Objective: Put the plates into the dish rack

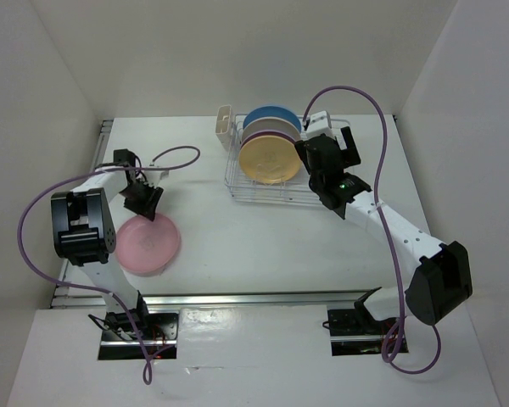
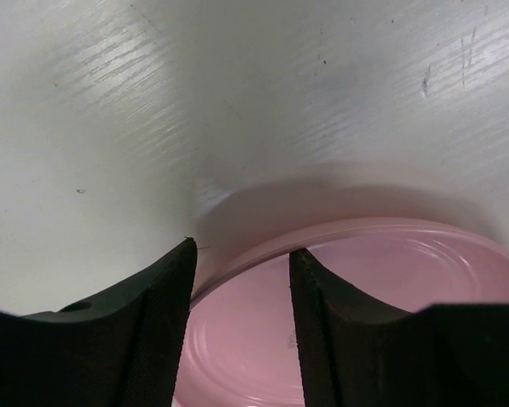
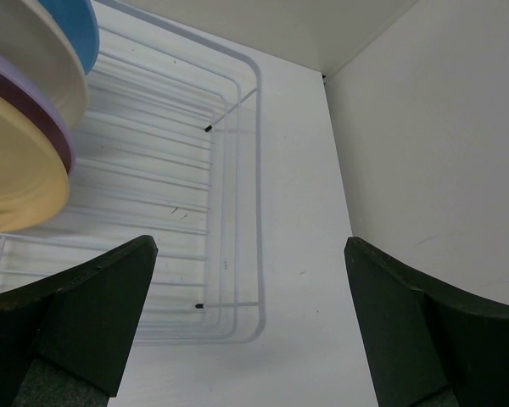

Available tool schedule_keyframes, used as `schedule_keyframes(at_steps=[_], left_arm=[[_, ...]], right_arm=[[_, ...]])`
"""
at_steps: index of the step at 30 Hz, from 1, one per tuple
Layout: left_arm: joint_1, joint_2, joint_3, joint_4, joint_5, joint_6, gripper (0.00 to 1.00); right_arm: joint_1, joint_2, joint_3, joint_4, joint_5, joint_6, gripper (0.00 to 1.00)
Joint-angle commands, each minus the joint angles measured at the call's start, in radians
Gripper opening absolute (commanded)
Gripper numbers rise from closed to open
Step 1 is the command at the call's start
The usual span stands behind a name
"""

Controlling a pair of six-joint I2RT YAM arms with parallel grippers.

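With four plates standing in the silvery wire dish rack (image 3: 256, 212), the last pick is in hand: the half-open left fingers (image 2: 165, 309) straddle the rim of the round pink plastic plate (image 1: 148, 244) lying on the white table (image 1: 237, 246) and must next close, while the right fingers (image 3: 85, 314) gape empty.

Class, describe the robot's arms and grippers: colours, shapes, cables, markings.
The left arm and right arm have white links, blocky black joint housings and looping purple cables. The left gripper and right gripper have black, curved fingers. A small green light glows near the right wrist.
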Motion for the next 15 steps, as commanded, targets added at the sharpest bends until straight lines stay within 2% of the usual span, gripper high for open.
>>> schedule_keyframes(at_steps=[1,3,4,5,6,9,15], left_arm=[[0.005,-0.003,0.024,0.005,0.021,-0.002,0.54],[0.005,0.007,0.052,0.006,0.011,-0.013,0.45],[0.005,0.020,0.069,0.006,0.011,-0.025,0.36],[0.005,0.047,0.104,-0.004,0.011,-0.025,0.13],[0.005,0.061,0.121,-0.004,-0.001,-0.034,0.09],[0.005,0.095,0.153,-0.014,0.008,-0.034,0.09],[0.005,0.104,0.175,-0.014,0.018,-0.044,0.01]], right_arm=[[-0.007,-0.032,-0.011,0.052,0.015,-0.002,1.00],[-0.007,-0.023,-0.011,0.061,0.015,-0.002,1.00],[-0.007,-0.023,-0.011,0.061,0.015,-0.002,1.00],[-0.007,-0.023,-0.011,0.061,0.015,-0.002,1.00],[-0.007,-0.014,-0.011,0.061,0.015,-0.002,1.00],[-0.007,-0.014,-0.011,0.061,0.015,-0.011,1.00],[-0.007,-0.023,-0.011,0.061,0.024,-0.022,1.00]])
